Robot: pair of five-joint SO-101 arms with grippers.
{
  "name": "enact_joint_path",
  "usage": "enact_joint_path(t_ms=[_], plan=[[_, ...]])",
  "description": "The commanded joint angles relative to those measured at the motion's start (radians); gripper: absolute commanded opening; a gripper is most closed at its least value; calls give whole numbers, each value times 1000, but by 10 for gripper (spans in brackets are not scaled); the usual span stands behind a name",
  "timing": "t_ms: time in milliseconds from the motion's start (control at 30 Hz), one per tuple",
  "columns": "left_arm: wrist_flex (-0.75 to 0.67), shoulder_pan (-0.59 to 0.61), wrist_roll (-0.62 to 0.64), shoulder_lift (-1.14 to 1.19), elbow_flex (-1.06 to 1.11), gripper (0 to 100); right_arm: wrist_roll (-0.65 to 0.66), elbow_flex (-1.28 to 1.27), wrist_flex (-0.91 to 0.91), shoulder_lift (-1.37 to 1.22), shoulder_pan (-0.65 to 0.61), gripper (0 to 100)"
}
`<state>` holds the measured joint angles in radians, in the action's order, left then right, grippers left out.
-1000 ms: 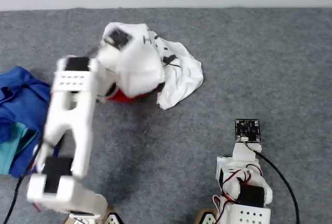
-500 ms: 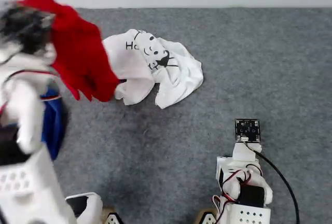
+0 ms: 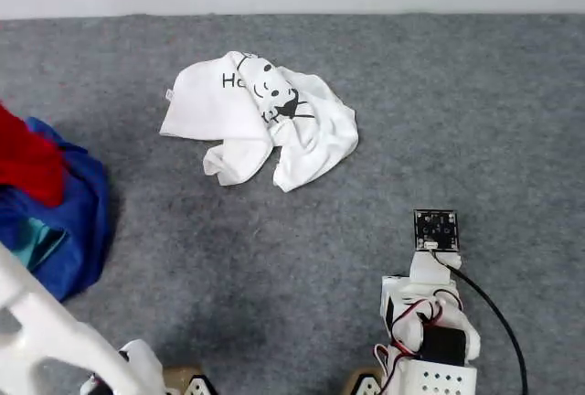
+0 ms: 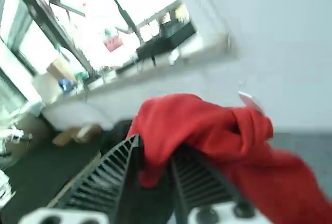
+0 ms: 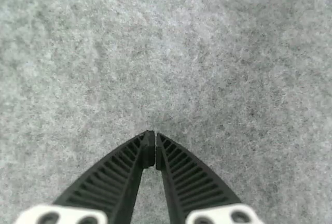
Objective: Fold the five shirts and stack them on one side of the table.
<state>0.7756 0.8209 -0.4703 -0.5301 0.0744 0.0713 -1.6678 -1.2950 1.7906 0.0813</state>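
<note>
Far left first: the left gripper has its jaws closed down on a fold of the red shirt. The ribbed black fingers are only a narrow gap apart, with the cloth pinched between them and spilling over one side. Behind it in the wrist view are a bright window and a pale wall, so the bundle is up off the surface.

From above, that red shirt shows right at the left edge, over the blue shirt. The blue one lies crumpled against that same edge, with a bit of teal cloth tucked in its near side. The white link of the left arm slants across the near left corner.

Moving along: the white shirt lies in a loose heap left of the middle, toward the far edge. It has a black drawing on top and is well apart from the blue pile, with bare grey surface between them.

On the right, the right arm sits folded near the near edge. The right gripper has its jaws shut tip to tip, holding nothing, over bare grey surface, with no cloth close by.
</note>
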Motion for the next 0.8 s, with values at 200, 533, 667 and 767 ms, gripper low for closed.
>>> enact_joint_path(t_ms=[200, 533, 667, 767], plan=[[253, 35, -287, -21, 151, 246, 6, -15, -4, 1, -2, 9], [454, 72, -287, -203, 151, 247, 6, -15, -4, 1, -2, 9], [578, 83, -206, -293, 151, 246, 6, -15, -4, 1, -2, 9], [715, 77, -161, -341, 151, 246, 6, -15, -4, 1, -2, 9]])
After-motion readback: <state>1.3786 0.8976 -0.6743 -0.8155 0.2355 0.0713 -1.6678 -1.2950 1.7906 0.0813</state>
